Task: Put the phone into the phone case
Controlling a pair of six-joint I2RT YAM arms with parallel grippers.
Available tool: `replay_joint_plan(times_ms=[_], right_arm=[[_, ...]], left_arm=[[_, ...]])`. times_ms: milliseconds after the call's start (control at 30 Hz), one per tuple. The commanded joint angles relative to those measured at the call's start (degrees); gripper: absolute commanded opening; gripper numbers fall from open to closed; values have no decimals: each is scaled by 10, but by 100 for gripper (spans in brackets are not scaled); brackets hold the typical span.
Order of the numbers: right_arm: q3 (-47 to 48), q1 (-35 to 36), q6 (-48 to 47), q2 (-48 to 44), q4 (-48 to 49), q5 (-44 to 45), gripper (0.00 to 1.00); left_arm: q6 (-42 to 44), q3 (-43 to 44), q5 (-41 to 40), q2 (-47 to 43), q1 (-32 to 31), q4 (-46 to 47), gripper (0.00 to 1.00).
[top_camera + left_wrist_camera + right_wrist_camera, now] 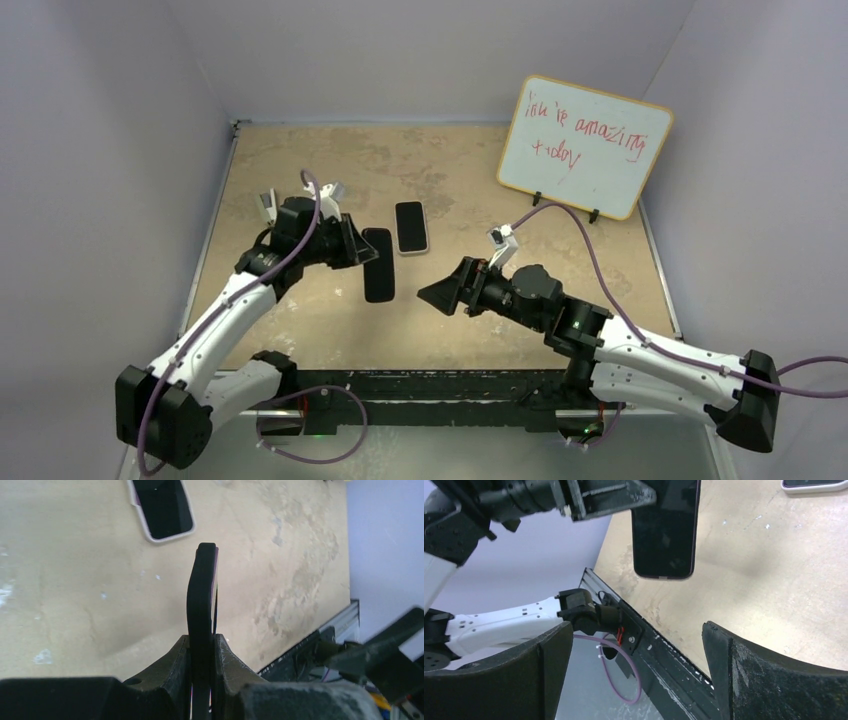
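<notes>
Now, you have a big sandy tabletop filling the middle of the top view. A whiteboard with red writing stands at its upper right. Your left arm reaches up from the lower left, and your right arm comes in from the lower right. Your left fingers are squeezed tight on the black phone. They hold it near one end, up off the tabletop, close to the middle of the top view. Your right fingers are spread wide, just to the right of the phone and not touching it. The phone case, with its pale rim, lies flat on the tabletop just above and right of the phone.
</notes>
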Motion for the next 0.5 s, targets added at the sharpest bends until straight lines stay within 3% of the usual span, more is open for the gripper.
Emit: replay_joint_plan(times_ms=[0,200,467], right_arm=[[26,-2,-9,-10,-23,20,99],[25,-1,-16,-24,-42,33,99],[19,-1,-12,-38,-53,48,99]], left_arm=[[8,27,64,47,79,76,0],[-75,-20,214,150,169,262,0],[-75,-11,204,258,182,258,0]])
